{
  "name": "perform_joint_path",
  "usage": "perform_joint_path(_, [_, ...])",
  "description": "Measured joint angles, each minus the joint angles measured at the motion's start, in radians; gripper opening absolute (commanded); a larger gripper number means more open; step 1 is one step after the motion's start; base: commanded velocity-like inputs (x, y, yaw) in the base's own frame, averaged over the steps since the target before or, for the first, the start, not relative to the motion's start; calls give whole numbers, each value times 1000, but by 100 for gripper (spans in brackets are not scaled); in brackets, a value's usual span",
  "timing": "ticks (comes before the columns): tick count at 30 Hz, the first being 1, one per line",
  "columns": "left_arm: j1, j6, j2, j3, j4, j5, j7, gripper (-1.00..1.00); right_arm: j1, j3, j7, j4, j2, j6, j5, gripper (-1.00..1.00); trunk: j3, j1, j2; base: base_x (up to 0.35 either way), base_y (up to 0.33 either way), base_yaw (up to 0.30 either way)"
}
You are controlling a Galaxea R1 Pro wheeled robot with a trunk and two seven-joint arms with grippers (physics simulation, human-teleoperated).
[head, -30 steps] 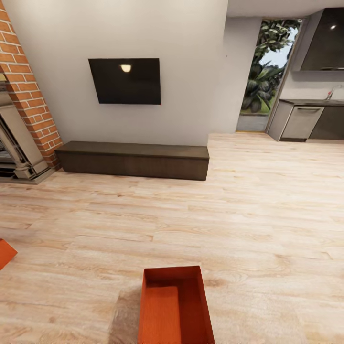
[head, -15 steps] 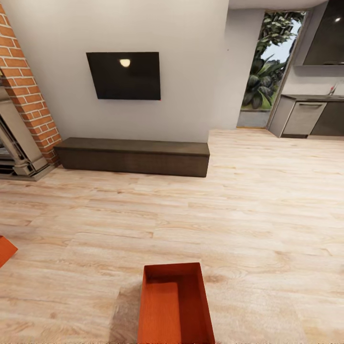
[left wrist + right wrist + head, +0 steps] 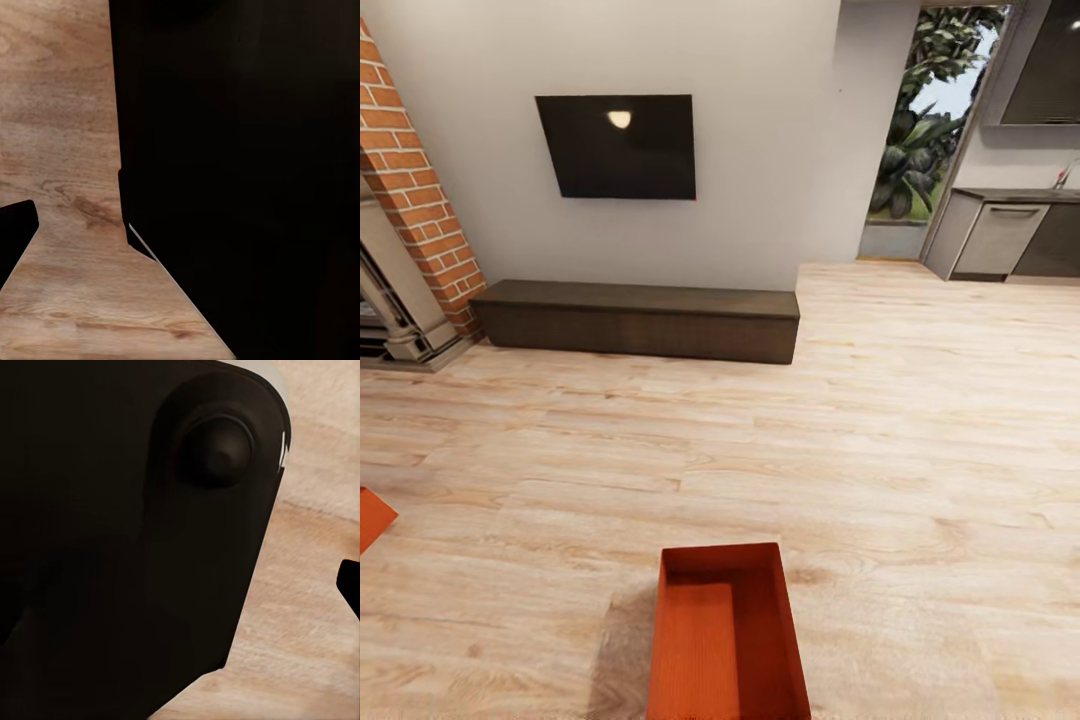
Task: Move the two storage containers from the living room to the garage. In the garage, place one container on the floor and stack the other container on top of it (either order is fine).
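Right below me in the head view I have one storage container (image 3: 728,635) sitting on the light wood-plank floor (image 3: 920,450), open top up, its near end cut off by the bottom of the picture. Off at the left edge I catch just an orange-red corner of the second container (image 3: 372,518), well apart from the first, also down on the planks. My wrist cameras give me dark robot bodywork over wood grain, so I cannot tell whether either gripper is apart or closed. Further ahead, a long dark low cabinet (image 3: 635,319) runs along the pale wall, with a black TV (image 3: 618,146) mounted above it. The brick fireplace (image 3: 408,215) stands to the left. Far right, a glass door (image 3: 925,130) shows greenery beside kitchen cabinets (image 3: 1000,235).
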State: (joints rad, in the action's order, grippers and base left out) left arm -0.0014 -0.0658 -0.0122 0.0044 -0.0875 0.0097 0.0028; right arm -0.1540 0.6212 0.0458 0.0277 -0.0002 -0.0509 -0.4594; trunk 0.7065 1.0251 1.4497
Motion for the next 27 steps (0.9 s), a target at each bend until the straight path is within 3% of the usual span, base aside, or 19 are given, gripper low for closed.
perform_joint_path(27, [0, 0, 2, -3, -16, 1, 0, 100, 0, 1, 0, 0, 1, -28, 0, 100, 43, 0, 0, 0, 0, 0])
